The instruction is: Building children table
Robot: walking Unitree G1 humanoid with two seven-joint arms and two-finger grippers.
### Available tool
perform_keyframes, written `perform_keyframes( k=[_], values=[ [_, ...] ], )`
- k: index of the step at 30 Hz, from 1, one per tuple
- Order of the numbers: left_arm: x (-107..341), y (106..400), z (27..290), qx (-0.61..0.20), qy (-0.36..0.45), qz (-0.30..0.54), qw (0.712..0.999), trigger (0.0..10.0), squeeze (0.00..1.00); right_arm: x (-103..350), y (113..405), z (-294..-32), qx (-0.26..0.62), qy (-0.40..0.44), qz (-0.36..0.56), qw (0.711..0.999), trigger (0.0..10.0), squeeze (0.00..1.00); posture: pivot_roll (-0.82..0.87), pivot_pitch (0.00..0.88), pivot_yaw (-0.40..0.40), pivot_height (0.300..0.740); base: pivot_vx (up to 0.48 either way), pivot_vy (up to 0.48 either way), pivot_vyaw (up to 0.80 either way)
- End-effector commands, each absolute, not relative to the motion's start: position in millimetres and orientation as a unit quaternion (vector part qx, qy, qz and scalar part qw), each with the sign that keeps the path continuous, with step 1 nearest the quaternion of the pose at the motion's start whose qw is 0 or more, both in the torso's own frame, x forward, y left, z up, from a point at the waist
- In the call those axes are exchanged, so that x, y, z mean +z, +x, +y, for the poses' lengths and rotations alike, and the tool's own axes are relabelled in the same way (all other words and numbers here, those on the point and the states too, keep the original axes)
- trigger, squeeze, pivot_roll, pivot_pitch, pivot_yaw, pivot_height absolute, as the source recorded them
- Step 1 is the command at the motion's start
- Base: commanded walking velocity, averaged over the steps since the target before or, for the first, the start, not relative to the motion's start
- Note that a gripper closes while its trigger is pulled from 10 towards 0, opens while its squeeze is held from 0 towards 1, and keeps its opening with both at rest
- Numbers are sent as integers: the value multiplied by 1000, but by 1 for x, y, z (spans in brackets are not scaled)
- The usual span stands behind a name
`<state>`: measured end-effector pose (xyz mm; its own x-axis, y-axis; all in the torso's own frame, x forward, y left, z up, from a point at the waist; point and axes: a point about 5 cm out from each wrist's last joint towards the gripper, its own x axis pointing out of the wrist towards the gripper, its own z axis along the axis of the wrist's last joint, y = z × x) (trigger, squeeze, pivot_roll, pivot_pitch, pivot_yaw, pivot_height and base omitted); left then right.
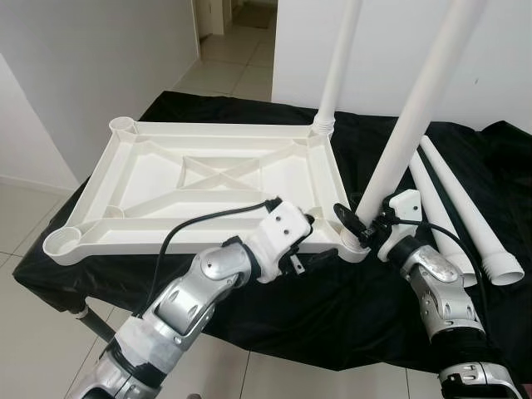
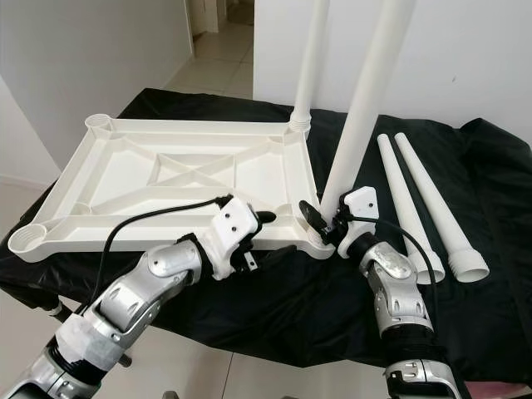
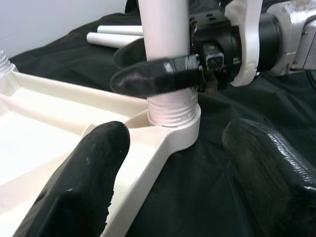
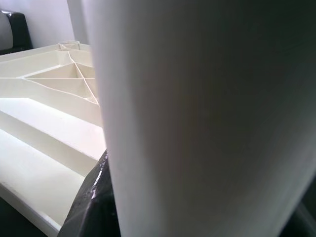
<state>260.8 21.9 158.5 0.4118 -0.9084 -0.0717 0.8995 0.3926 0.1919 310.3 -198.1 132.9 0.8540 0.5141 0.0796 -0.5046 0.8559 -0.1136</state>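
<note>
My right gripper [image 1: 359, 226] is clenched on the base of a white table leg [image 1: 413, 116], just above its threaded end where it enters the near right corner socket [image 3: 174, 129] of the upturned table top panel [image 1: 208, 179]; the leg's long axis rises from the socket up and away to the right, tilted rather than plumb, so I judge the coming move to be turning or righting it until it seats straight; my left gripper [image 3: 173, 168] hangs released, fingers spread either side of the panel's near edge, just left of that same socket, pointing at it but touching nothing that I can make out; the right arm is plainly the one at work, the left near enough to steady the panel; a second leg [image 1: 341, 62] stands already fitted in the far right corner; two spare legs [image 1: 465, 212] lie side by side on the black cloth [image 1: 316, 307] to the right, pointing far-to-near; the two left sockets [image 1: 62, 243] are not yet filled.
</note>
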Motion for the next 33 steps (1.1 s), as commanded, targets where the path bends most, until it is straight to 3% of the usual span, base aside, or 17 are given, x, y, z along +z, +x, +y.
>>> perform_keyframes(
  k=[1,2,10,19,25,28,33],
  values=[
    [155,256,20,-574,103,-19,812,10000,0,125,309,-196,273,-36,-38,961,0,0,-80,0,4,740,0,0,0],
    [155,256,20,-574,103,-18,812,10000,0,123,308,-196,267,-27,-37,963,10000,0,-80,0,3,740,0,0,0],
    [154,255,20,-576,103,-18,811,10000,0,121,306,-195,214,-9,-36,976,10000,0,-78,0,-1,740,0,0,0],
    [151,253,20,-576,101,-16,811,10000,0,113,299,-190,40,24,-10,999,10000,0,-78,0,-10,740,0,0,0],
    [150,252,20,-576,100,-15,811,10000,0,112,295,-186,-16,27,-4,999,10000,0,-76,0,-15,740,0,0,0],
    [149,251,20,-575,99,-14,812,10000,0,113,283,-172,-139,74,-7,987,10000,0,-70,0,-29,740,0,0,0],
    [149,251,20,-574,97,-14,813,10000,0,114,281,-162,-158,89,-5,983,10000,0,-68,0,-31,740,0,0,0]
  ],
)
